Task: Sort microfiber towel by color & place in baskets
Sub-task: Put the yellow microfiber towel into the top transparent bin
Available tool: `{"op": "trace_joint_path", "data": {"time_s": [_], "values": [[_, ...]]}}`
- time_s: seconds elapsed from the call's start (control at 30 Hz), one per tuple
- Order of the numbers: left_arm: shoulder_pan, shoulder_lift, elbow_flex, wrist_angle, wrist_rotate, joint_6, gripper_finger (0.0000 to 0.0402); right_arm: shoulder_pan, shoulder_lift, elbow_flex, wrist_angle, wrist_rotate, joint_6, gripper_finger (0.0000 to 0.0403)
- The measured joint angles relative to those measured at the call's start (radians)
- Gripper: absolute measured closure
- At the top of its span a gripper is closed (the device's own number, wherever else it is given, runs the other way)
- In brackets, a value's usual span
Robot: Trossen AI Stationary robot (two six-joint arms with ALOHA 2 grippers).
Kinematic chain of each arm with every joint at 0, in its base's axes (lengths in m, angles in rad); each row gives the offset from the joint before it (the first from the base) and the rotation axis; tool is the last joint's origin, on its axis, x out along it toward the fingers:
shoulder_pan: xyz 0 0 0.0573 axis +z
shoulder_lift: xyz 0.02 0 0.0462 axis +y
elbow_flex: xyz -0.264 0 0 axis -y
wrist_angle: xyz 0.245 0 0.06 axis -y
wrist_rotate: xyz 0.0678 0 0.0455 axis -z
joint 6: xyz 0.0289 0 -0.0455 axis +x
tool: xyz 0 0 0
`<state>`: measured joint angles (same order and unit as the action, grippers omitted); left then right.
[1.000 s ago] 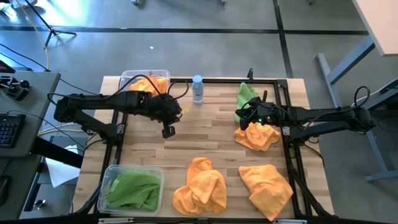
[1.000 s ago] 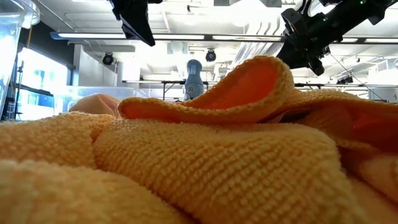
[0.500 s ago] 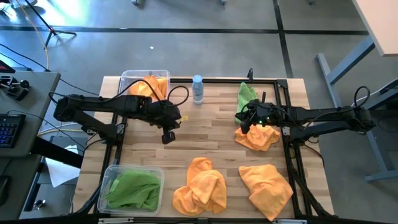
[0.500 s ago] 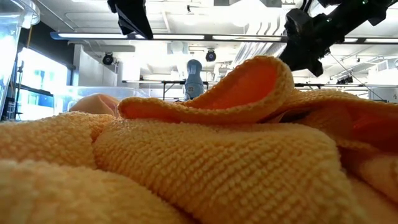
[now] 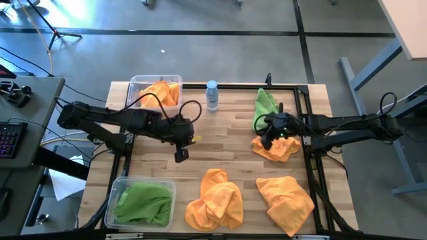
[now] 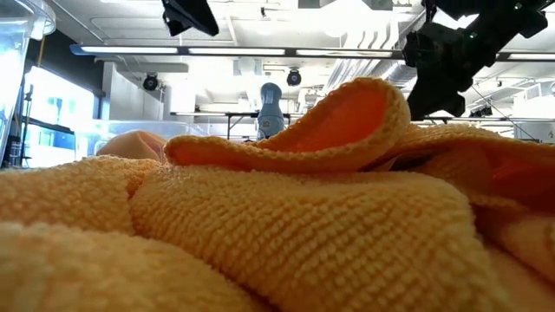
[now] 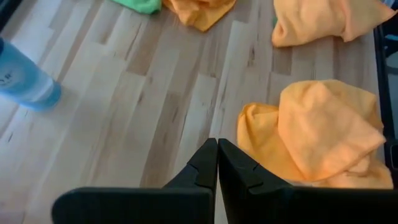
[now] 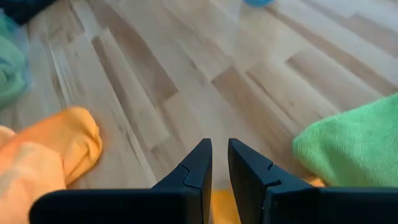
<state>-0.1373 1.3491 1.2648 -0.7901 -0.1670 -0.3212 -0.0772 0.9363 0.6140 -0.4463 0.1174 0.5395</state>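
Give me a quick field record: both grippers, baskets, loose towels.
left gripper: shut, empty, over bare table centre-left
right gripper: slightly parted, empty, above an orange towel
far basket: holds orange towel
near basket: holds green towel
loose towels: three orange, one green towel at far right
other: water bottle at far edge

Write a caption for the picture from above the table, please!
Two robot arms over a wooden table with three loose orange towels, one green towel, and two baskets already holding towels.

Light wood-plank table (image 5: pixel 227 133) carries three loose orange microfiber towels (image 5: pixel 215 207), one lime green towel (image 5: pixel 264 102), two clear plastic bins (image 5: pixel 143 85), small clear water bottle (image 5: pixel 212 95).
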Motion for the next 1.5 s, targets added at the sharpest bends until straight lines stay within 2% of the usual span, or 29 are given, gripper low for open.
{"op": "trace_joint_path", "data": {"time_s": [0.17, 0.3, 0.57, 0.73, 0.83, 1.0, 1.17, 1.33, 1.5], "values": [[-0.01, 0.032, -0.014, 0.028, -0.01, 0.034, 0.0401, 0.0, 0.0, 0.0, -0.044, -0.071, 0.002, 0.0354], [-0.01, 0.071, -0.055, 0.083, 0.004, 0.073, 0.0401, 0.0, 0.003, 0.049, -0.162, -0.109, -0.002, 0.0355], [-0.007, 0.149, -0.06, 0.101, 0.008, 0.19, 0.0401, 0.067, 0.034, 0.343, -0.517, 0.043, 0.012, 0.0399], [0.025, 0.159, -0.06, 0.101, 0.01, 0.273, 0.0401, 0.175, 0.107, 0.518, -0.738, 0.094, 0.209, 0.0401], [0.057, 0.158, -0.06, 0.1, 0.057, 0.324, 0.0401, 0.267, 0.173, 0.573, -0.851, 0.097, 0.362, 0.0401], [0.114, 0.159, -0.06, 0.091, 0.151, 0.369, 0.0401, 0.431, 0.299, 0.597, -0.942, 0.085, 0.591, 0.0402], [0.148, 0.158, -0.06, 0.064, 0.2, 0.387, 0.0401, 0.515, 0.383, 0.597, -1.005, 0.074, 0.767, 0.0402], [0.158, 0.158, -0.06, 0.05, 0.218, 0.429, 0.0401, 0.536, 0.432, 0.587, -1.055, 0.101, 0.854, 0.0397], [0.157, 0.159, -0.06, 0.05, 0.249, 0.43, 0.0401, 0.494, 0.47, 0.517, -1.055, 0.104, 0.874, 0.0353]]}}
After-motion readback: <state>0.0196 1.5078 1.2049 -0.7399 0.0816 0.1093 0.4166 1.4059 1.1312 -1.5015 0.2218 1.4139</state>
